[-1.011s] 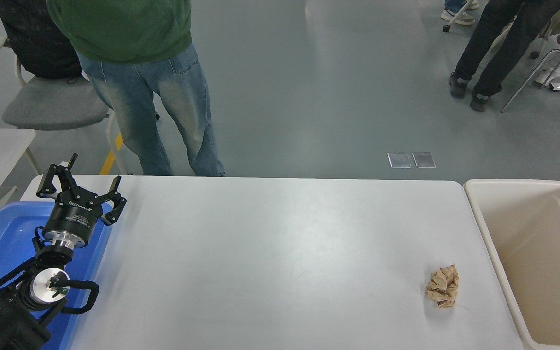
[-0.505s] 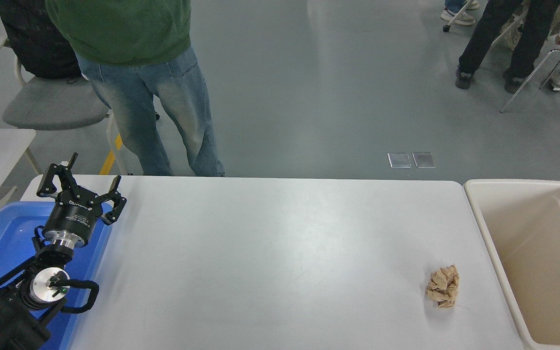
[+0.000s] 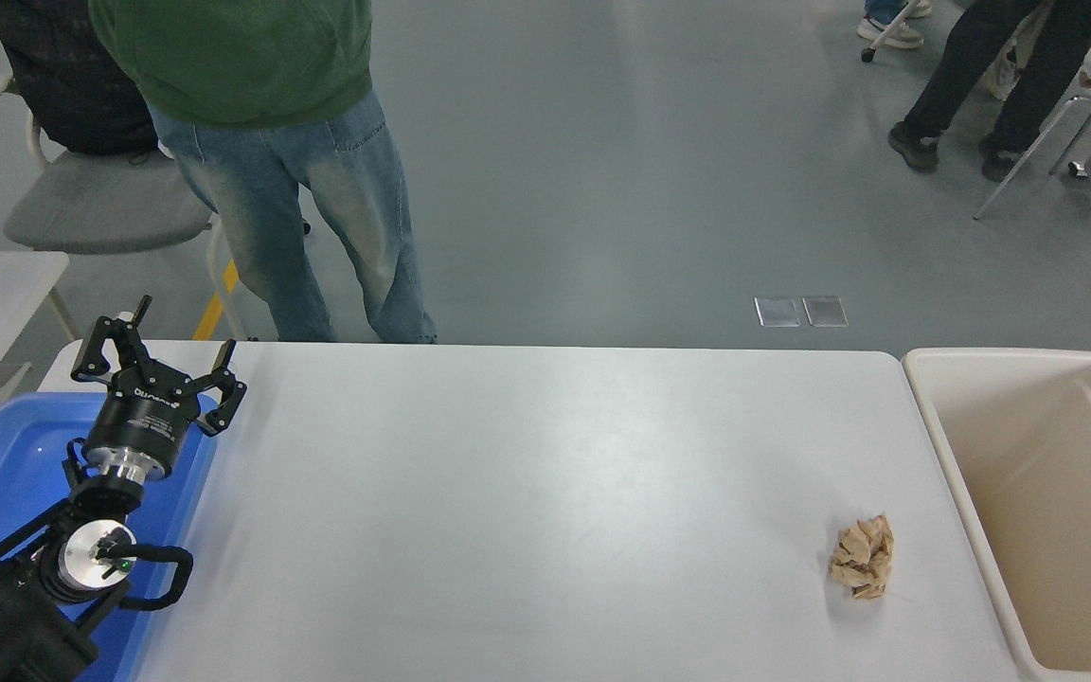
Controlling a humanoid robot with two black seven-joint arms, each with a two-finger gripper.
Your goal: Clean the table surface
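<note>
- Your right arm is out of the picture, so nothing of its claw can be reported, not even whether it is spread or pressed together.
- Your left gripper (image 3: 159,366) is parked at the lower left, its fingers spread wide and holding nothing, pointing away from you over the far end of a blue tray (image 3: 6,455).
- The table surface (image 3: 527,493) stretches to the right of that claw, white and smooth.
- One crumpled brown paper ball (image 3: 862,559) lies on it, far across from the left claw, near the table's right edge and the near side.
- A cream tub (image 3: 1057,493) stands just past that right edge, beside the paper; it looks like the natural place to drop it.
- Risk: the paper is light and loosely crushed, so a low or sideways approach could nudge it off the edge onto the floor instead of into the tub.
- Risk: a shallow pinch may catch only a loose fold and let it fall during the carry.
- Risk: a person in a green top (image 3: 233,57) stands at the far side, beyond the left claw; a wide swing there could reach them.
</note>
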